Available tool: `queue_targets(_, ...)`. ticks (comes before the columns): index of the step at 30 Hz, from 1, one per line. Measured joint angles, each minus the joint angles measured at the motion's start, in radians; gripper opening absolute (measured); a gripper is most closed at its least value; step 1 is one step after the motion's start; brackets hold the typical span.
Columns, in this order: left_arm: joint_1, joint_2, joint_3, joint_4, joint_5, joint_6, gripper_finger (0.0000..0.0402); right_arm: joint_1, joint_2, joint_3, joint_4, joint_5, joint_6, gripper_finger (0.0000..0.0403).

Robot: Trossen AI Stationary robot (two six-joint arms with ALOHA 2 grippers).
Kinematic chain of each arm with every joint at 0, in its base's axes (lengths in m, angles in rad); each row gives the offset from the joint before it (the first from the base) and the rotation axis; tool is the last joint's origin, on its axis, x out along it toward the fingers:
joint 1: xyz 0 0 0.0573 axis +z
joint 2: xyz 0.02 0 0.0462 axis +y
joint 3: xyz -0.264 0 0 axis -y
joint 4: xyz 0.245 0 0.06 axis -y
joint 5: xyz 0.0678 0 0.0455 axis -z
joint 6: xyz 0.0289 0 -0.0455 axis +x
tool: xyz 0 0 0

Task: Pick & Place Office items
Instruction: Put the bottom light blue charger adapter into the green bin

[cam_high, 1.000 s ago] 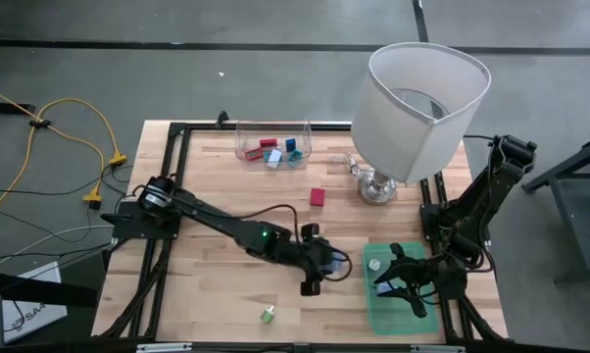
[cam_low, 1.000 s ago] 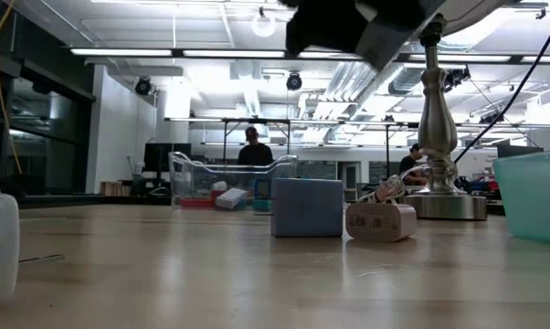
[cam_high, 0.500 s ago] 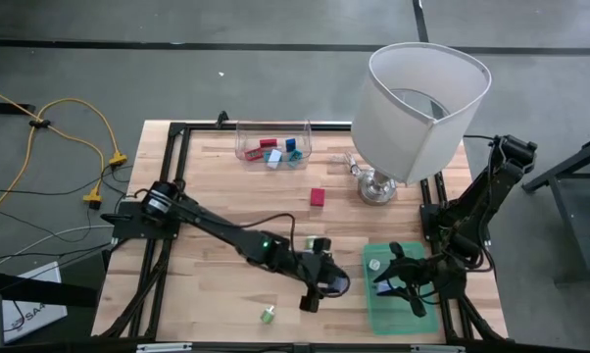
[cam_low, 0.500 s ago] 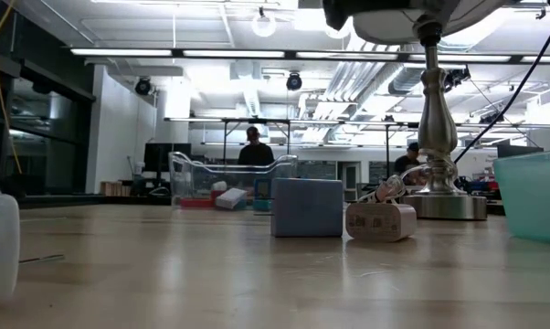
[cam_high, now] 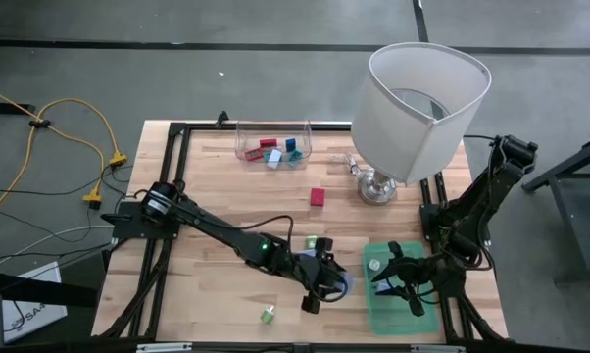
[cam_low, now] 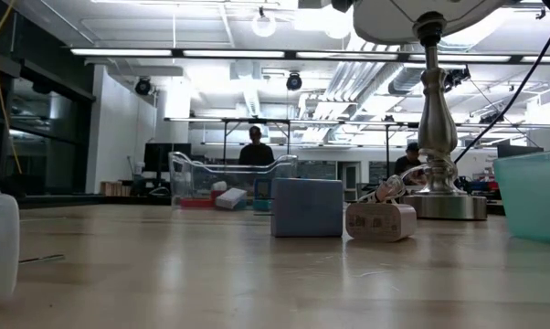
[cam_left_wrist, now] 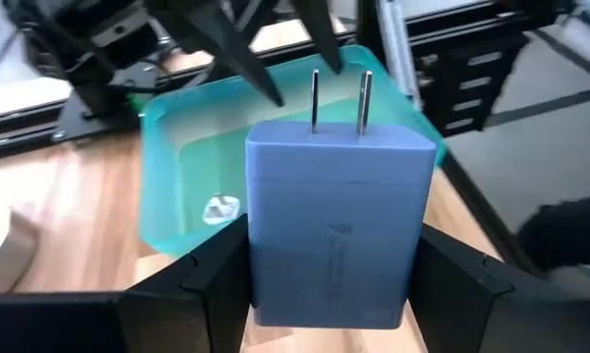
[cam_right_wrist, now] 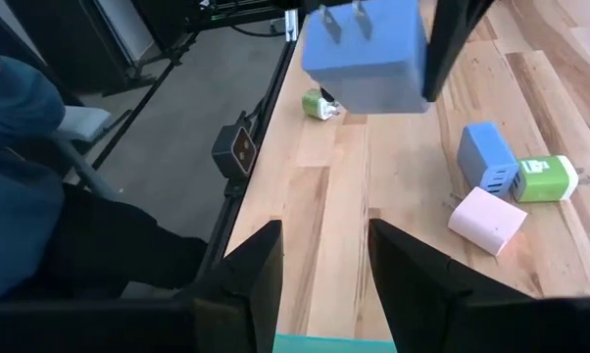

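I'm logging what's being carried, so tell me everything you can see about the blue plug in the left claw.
The blue plug is a boxy wall charger of matte plastic with two metal prongs pointing away from the wrist. The left claw grips it by its two sides, holding it off the wooden table, close to the teal bin. Nothing else touches it.

Left gripper [cam_high: 326, 287] holds a charger [cam_left_wrist: 334, 221] just left of the tray [cam_high: 373, 309]; right gripper [cam_high: 391, 279] over the tray. Clear bin [cam_high: 273, 147] at table's far edge, lamp [cam_high: 413, 108] right of it.
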Motion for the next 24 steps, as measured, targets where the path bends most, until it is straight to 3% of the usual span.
queue_targets(5,0.0,0.0,0.0,0.0,-0.072,-0.042,0.0211,-0.012,0.0,0.0,0.0,0.043,-0.053,0.0138)
queue_targets(11,0.0,0.0,0.0,-0.001,-0.116,-0.065,0.0211,-0.012,0.0,0.0,0.0,0.263,-0.226,0.0138)
queue_targets(14,0.0,0.0,0.0,-0.002,-0.141,-0.072,0.0211,-0.012,0.0,0.0,0.0,0.322,-0.242,0.0138)
queue_targets(24,0.008,0.0,0.0,-0.001,-0.152,-0.075,0.0211,-0.012,0.001,0.0,0.0,0.34,-0.262,0.0138)
